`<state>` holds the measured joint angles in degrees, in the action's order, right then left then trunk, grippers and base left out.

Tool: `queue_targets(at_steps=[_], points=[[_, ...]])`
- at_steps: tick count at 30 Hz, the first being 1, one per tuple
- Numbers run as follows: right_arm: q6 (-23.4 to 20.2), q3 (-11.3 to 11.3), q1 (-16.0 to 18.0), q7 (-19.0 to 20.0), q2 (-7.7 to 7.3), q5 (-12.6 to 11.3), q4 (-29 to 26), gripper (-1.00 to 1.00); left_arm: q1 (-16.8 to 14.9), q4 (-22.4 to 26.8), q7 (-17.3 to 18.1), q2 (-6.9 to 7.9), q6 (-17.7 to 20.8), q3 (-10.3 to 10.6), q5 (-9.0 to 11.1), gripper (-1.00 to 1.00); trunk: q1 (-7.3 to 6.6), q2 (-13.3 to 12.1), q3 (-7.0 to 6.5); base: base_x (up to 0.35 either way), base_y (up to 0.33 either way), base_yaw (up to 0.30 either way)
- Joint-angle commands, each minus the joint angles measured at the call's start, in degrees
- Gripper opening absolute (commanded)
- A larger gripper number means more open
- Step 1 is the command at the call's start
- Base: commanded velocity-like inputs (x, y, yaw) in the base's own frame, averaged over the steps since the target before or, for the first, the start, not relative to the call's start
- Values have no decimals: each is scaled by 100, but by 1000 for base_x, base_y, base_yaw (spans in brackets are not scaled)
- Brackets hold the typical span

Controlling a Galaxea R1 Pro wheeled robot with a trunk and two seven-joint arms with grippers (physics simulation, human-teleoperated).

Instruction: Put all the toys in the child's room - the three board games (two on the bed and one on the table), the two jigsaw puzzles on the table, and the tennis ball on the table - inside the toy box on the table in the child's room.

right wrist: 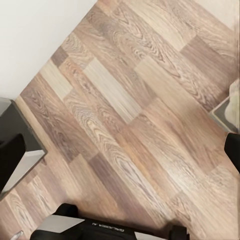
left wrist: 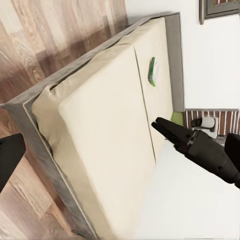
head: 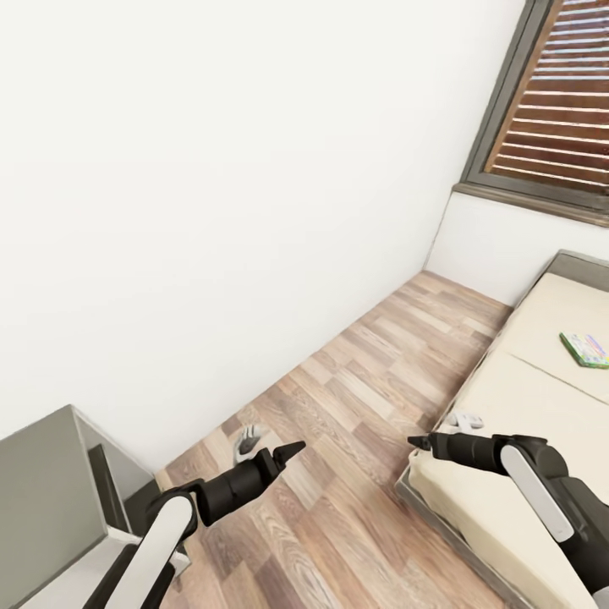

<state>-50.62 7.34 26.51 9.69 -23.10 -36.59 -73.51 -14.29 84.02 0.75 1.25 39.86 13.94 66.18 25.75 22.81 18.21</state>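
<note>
While I stand between the wall and the bed, both my arms are held out in front of me and carry nothing. My left end effector hangs over the wood-plank floor, and its fingers stand wide apart, so I judge it as open and empty. My right end effector hangs at the near corner of the bed, and it also looks open, with nothing between the fingers.

On the bed I count one board game, a flat box with a green edge and a colourful face, lying flat on the mattress far from me, toward the window. In the left wrist view the same box shows as a thin green-edged shape, and a small green patch beside the right arm could be a second one, but I cannot tell. At my left I see one corner of the grey desk.

I think the box is light and stiff, made of cardboard, with a smooth face that can slip. Because it is so flat on a soft mattress, I would take it by its two long edges, pressing a little into the bedding to get under it.
</note>
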Motion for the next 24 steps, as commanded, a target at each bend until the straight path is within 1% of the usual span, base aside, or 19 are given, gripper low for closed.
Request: queue_targets(at_steps=[1, 10, 24], points=[[-17, 0, 10, 44, -8, 47, -5, 100, -1, 5, 12, 11, 13, -15, 10, 100, 3, 10, 6, 0, 0, -268], [-12, -21, 21, 44, -32, 41, -19, 100, 8, 8, 23, 32, 17, -120, 27, 100, 3, 10, -24, 0, 0, -268], [-10, -30, 28, 43, -53, 38, -28, 100, 48, -5, 7, 51, 14, -263, -1, 100, 3, 10, -48, 0, 0, -271]])
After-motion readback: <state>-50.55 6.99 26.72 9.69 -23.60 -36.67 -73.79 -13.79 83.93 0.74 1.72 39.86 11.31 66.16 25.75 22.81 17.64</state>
